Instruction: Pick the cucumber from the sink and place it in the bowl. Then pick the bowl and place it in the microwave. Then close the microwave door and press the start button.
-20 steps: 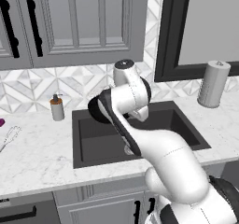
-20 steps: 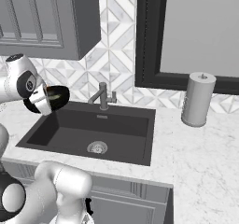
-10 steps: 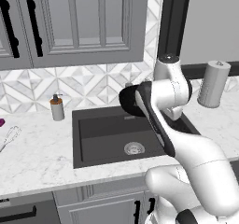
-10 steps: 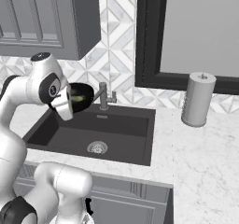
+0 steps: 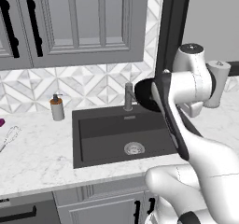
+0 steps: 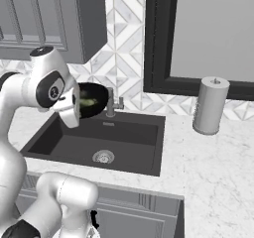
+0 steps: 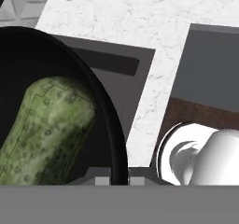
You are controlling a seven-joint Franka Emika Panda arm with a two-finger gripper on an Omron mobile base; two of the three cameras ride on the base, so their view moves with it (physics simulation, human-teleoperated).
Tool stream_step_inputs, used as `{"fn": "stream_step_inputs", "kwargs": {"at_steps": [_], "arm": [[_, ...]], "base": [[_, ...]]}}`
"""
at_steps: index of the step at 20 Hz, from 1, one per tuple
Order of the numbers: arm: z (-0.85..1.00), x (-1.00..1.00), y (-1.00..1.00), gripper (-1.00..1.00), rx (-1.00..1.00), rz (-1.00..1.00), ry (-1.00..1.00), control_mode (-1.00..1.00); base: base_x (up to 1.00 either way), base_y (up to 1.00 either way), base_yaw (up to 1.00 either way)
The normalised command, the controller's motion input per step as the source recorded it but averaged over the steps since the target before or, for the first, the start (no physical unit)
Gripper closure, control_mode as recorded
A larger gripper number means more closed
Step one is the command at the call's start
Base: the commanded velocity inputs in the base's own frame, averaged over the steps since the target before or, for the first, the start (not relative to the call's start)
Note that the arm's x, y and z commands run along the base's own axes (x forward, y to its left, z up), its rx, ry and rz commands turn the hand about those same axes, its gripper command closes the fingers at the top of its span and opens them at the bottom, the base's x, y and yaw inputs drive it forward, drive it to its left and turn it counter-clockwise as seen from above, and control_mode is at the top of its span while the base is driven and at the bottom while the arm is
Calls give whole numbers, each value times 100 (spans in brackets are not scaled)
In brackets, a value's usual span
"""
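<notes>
The black bowl (image 6: 94, 99) hangs tipped on its side above the back of the sink (image 6: 124, 133), with the green cucumber (image 6: 88, 103) lying inside it. My gripper (image 6: 75, 110) is shut on the bowl's rim. In the hand view the rim of the bowl (image 7: 109, 125) runs down between the fingertips of the gripper (image 7: 114, 175), and the cucumber (image 7: 46, 129) rests beside it. From the left base view I see the bowl's dark back (image 5: 145, 94) to the left of my gripper, over the sink (image 5: 107, 127). The microwave and its door are out of view.
A grey tap (image 5: 128, 96) stands right behind the bowl. A soap dispenser (image 5: 57, 107) and a whisk (image 5: 9, 136) sit on the counter to the left. A paper towel roll (image 6: 210, 105) stands on the counter to the right.
The arm has swung to the right with the bowl and cucumber, from the sink's left end to over its back edge near the tap. The grip has stayed shut.
</notes>
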Motion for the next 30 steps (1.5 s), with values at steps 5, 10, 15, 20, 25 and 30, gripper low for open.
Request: {"fn": "stream_step_inputs", "kwargs": {"at_steps": [5, 10, 15, 20, 25, 30], "arm": [[18, -51, -12, 100, 7, 0, -1, -100], [1, -54, 0, 100, 6, 0, 0, -100], [32, -37, 0, 100, 2, 0, -6, -100], [8, -7, 0, 100, 0, 0, -1, 100], [0, 0, 0, 100, 0, 0, 0, 100], [0, 0, 0, 100, 0, 0, 0, 100]], "base": [[0, 0, 0], [0, 0, 0], [0, 0, 0], [-43, -1, 0], [-89, 65, 26], [-34, 65, 74]]}}
